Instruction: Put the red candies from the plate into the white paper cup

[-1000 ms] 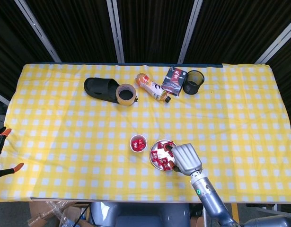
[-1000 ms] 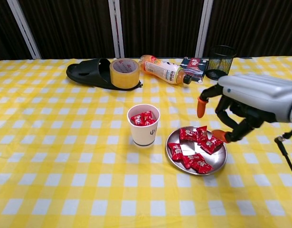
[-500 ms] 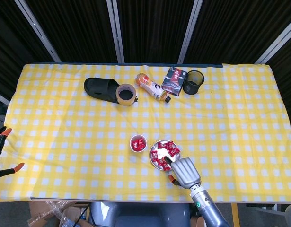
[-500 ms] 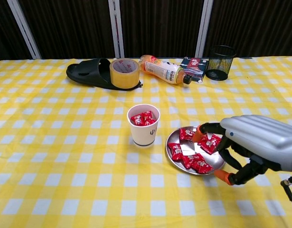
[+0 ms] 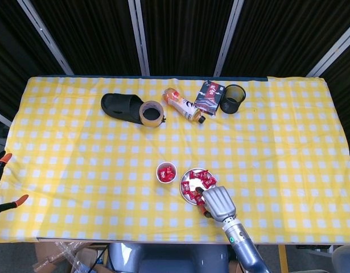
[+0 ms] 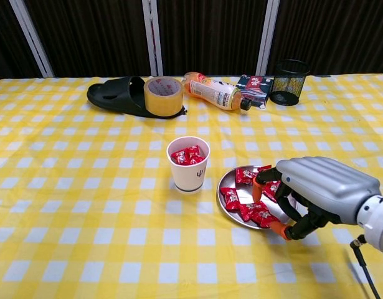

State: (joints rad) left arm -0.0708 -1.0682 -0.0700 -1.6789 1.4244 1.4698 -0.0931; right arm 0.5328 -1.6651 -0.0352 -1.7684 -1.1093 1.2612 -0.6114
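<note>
My right hand (image 6: 316,190) hovers over the plate (image 6: 227,210) with fingers curled apart, holding nothing I can confirm; red candies (image 6: 248,210) lie there, the white paper cup (image 6: 189,164) just beside.

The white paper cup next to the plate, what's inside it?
The white paper cup holds a few red candies, visible at its mouth. How many lie underneath them, the cup wall hides.
</note>
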